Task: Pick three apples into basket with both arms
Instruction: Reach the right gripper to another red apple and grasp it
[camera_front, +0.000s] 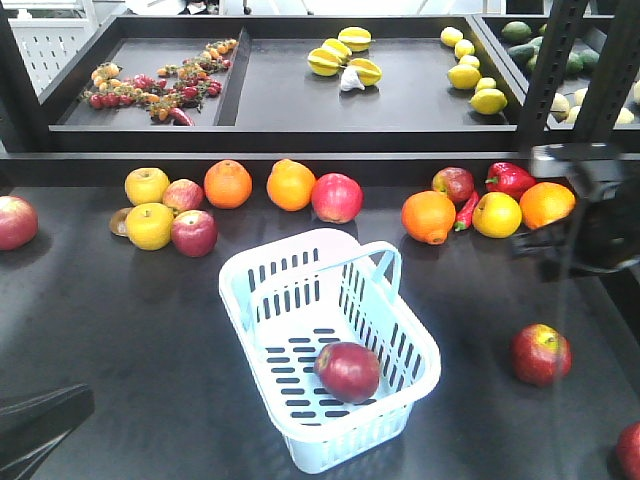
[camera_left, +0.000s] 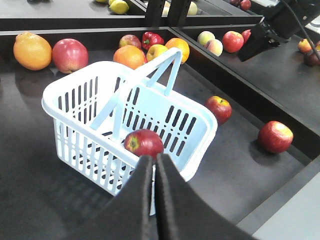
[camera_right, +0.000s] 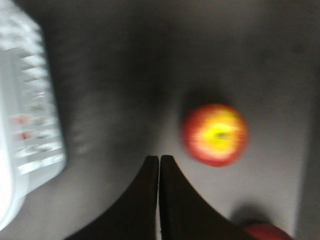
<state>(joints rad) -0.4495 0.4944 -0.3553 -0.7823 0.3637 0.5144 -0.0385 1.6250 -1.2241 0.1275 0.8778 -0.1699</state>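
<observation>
One apple (camera_front: 347, 371) lies in the basket (camera_front: 400, 330), two remain: the right gripper (camera_right: 159, 159), jaws closed and empty like the left gripper (camera_left: 154, 159), hangs above an apple (camera_right: 214, 134) near the tabletop's right edge.

Basket (camera_front: 392, 330) is pale blue plastic, smooth with a slight sheen, slotted walls and floor. Apple (camera_front: 347, 371) inside has glossy dark red skin; the apple (camera_front: 541, 354) on the table (camera_front: 120, 330) shines too. Table is matt dark grey, faintly reflective; left gripper (camera_left: 155, 161) fingers look matt black.
</observation>
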